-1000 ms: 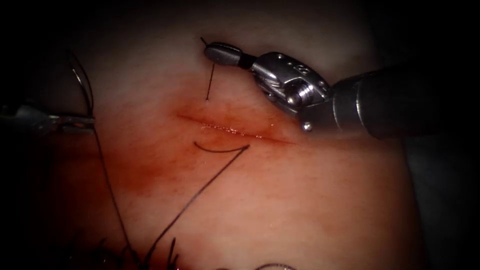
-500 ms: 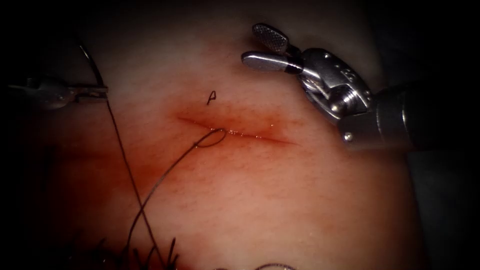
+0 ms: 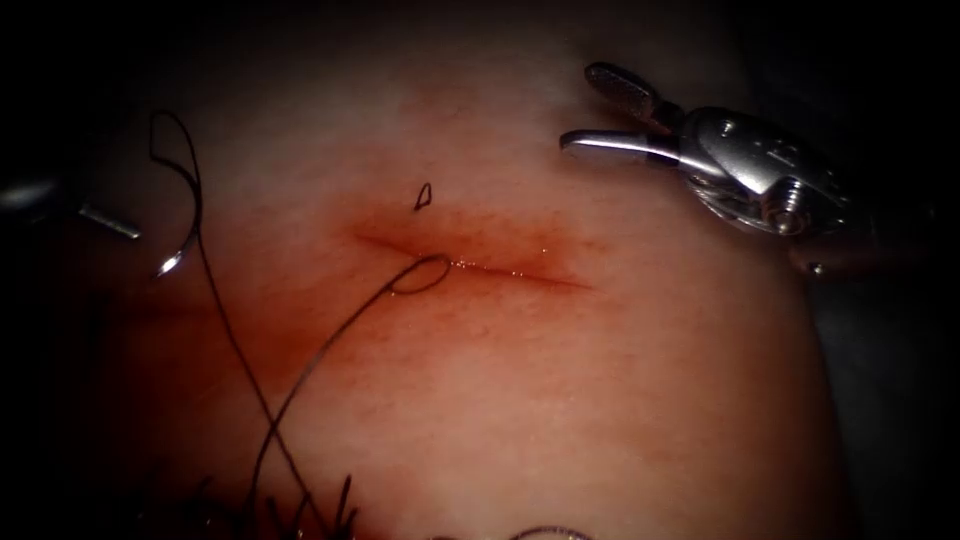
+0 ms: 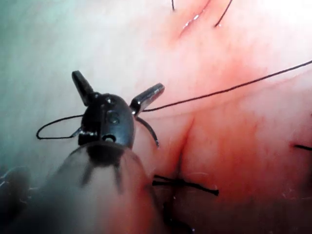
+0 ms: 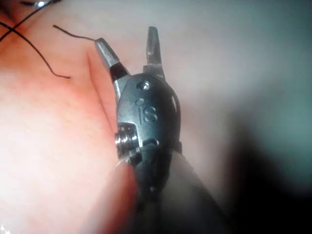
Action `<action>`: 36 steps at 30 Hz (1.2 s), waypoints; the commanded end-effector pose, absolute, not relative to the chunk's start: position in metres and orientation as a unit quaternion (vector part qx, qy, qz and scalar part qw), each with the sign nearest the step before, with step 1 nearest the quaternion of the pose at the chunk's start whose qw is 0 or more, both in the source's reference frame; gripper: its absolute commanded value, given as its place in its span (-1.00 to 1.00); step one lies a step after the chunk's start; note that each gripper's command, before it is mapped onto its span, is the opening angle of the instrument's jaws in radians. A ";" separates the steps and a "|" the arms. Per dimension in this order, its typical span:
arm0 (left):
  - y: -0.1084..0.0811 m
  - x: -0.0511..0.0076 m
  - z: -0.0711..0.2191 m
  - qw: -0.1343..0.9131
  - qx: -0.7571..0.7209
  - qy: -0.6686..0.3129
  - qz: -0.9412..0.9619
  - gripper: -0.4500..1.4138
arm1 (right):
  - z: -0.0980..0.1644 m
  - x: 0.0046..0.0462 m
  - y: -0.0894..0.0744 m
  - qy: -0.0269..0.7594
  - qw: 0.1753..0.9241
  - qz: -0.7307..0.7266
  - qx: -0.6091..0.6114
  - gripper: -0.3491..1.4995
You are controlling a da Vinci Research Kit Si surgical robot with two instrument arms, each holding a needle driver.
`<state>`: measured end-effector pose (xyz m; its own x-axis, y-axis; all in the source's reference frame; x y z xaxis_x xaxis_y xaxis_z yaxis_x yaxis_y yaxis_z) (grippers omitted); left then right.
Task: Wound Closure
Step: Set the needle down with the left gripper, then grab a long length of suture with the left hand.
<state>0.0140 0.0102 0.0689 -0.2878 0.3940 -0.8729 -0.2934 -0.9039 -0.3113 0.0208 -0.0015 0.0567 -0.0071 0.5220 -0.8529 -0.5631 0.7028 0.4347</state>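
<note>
Tools both empty over the tissue [image 3: 560, 400]: we see the right tool [image 3: 580, 105] above and to the right of the cut [image 3: 480, 265], its jaws spread wide and holding nothing, well clear of the surface. Far to the left of the cut, the left tool [image 4: 118, 83] also stands with jaws wide apart and nothing between them. The needle [image 3: 190, 200] lies loose on the tissue well left of the cut, just beside the left tool; it seems to us to rest on the surface, not in the tissue, with its bright tip pointing down and away from the cut. From it the thread [image 3: 300, 385] runs down past the red fluid [image 3: 300, 330] and curves back up to a small loop [image 3: 420, 275] at the cut's left end. A short tail [image 3: 423, 197] stands just above the cut, apart from both tools.

We judge that the work here turns on a clean regrasp. We would take the needle on its body, away from the tip, square across the jaws, and keep the thread out of the bite. We would keep the pull gentle, since the tail above the cut is short and could slip through, and keep the slack strand from crossing the loop
</note>
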 end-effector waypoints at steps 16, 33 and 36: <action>0.002 0.0071 0.060 0.223 -0.609 -0.164 0.743 0.24 | 0.058 0.0215 -0.003 0.574 0.737 0.357 -0.004 0.82; -0.004 0.0022 0.056 0.176 -0.624 -0.279 0.709 0.32 | 0.059 0.0219 -0.004 0.564 0.748 0.350 0.000 0.71; -0.005 0.0012 0.055 0.166 -0.632 -0.305 0.692 0.32 | 0.059 0.0222 -0.004 0.562 0.749 0.351 0.002 0.69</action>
<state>0.0014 -0.0044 0.0539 -0.1422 0.6186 -0.7728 0.1653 -0.7549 -0.6347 0.0215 -0.0039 0.0584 0.1265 0.5290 -0.8392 -0.5235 0.7541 0.3965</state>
